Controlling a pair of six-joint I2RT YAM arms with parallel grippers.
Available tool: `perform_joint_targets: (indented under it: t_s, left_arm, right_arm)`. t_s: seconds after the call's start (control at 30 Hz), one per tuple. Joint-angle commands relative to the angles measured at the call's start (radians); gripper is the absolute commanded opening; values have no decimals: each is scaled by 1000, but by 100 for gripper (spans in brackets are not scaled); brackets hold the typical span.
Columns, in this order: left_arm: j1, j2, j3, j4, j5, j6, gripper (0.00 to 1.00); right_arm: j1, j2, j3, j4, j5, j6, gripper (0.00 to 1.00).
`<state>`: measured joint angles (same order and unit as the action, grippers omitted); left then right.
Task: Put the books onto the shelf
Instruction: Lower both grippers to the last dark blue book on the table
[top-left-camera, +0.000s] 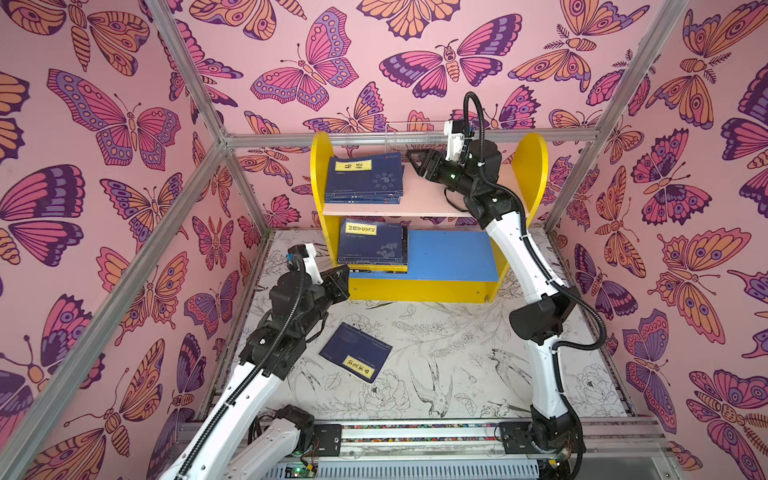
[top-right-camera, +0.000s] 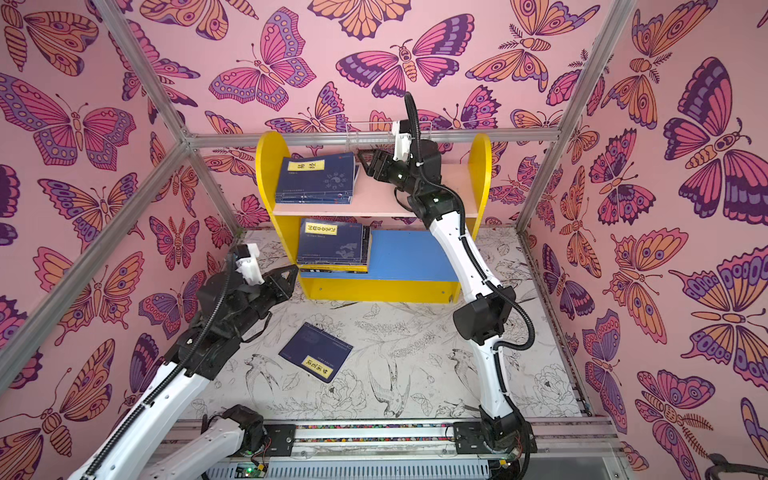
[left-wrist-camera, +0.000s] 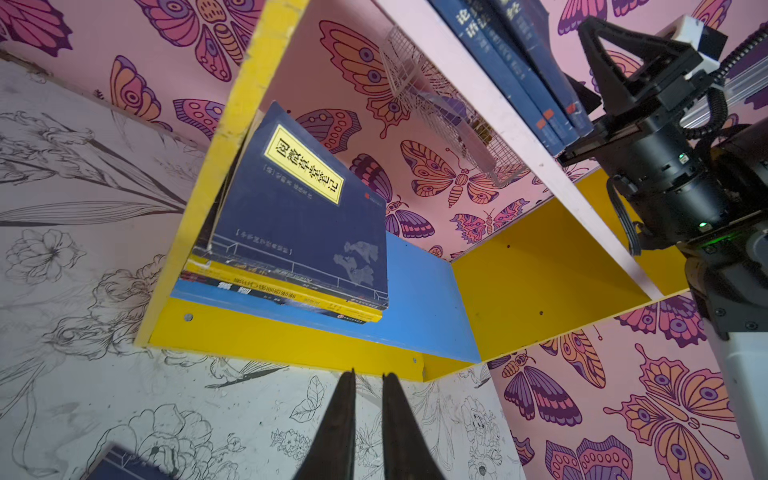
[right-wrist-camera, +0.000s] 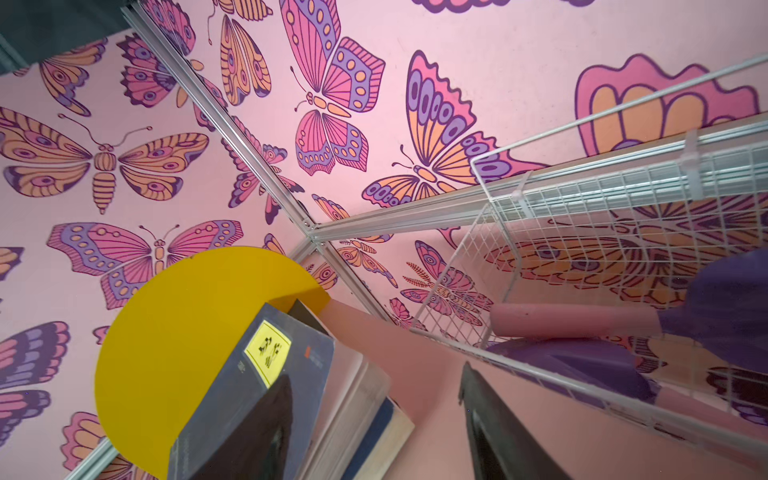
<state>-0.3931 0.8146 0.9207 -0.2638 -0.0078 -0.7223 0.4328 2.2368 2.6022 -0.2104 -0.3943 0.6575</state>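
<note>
The shelf (top-left-camera: 530, 166) stands at the back, with a pink upper board (top-left-camera: 432, 195) and a blue lower board (top-left-camera: 449, 253). A stack of navy books (top-left-camera: 365, 178) lies at the upper board's left end, and another stack (top-left-camera: 372, 245) lies at the lower board's left. One navy book (top-left-camera: 355, 352) lies flat on the floor mat. My right gripper (top-left-camera: 411, 160) is open at the upper stack's right edge, both fingers just to the right of the books. My left gripper (top-left-camera: 345, 286) hovers by the shelf's lower front left corner, fingers (left-wrist-camera: 345, 415) nearly together and empty.
A white wire basket (right-wrist-camera: 582, 249) hangs behind the shelf top, holding purple and pink items. Aluminium frame posts (top-left-camera: 187, 70) and butterfly walls close in the sides and back. The floral mat (top-left-camera: 457, 353) spreads in front of the shelf.
</note>
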Motion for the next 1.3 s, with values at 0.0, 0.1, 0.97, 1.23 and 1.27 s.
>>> perform_joint_targets:
  t_s: [0.0,0.1,0.97,1.23,1.27]
  left_arm:
    - [-4,-58,-42,-68,-50,-31,17]
    - [-4,-97,-76,-82,-61,-50,17]
    - [-4,-187,-128,-115,-52,-20,17]
    - [-3,-180,-152,-115,-53,-13,23]
    - [-3,-178,-159,-118,-58,-13,24]
  right_arm:
    - [21,61,-19,-42,-61,99,65]
    - [46,74,-17,-43,-56,107,65]
    - [115,37,2,-142,136,-84,67]
    - [122,-326,-374,-45,429,-352,72]
    - [128,-374,-439,-24,427,-378,72]
